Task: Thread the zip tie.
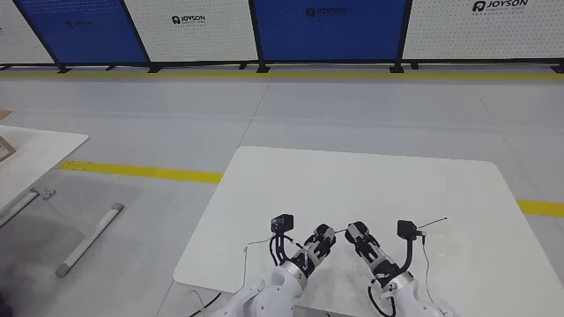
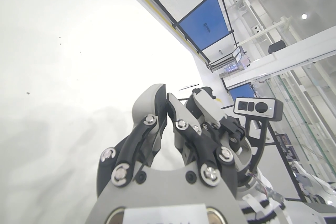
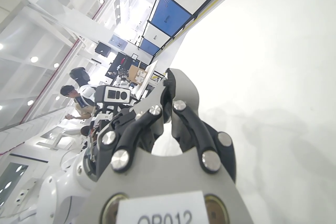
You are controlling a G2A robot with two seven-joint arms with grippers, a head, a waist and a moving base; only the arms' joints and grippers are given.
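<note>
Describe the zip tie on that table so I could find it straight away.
Start at the white table and go to its edge nearest the robot. Beyond the right gripper, toward the table's right side, lies the zip tie. It is a thin, dark, straight sliver on the white top, unlike the bulky grey-and-black gripper near it.

I see the thin black zip tie (image 1: 433, 224) lying straight and flat on the white surface (image 1: 352, 185), toward its right side.
</note>
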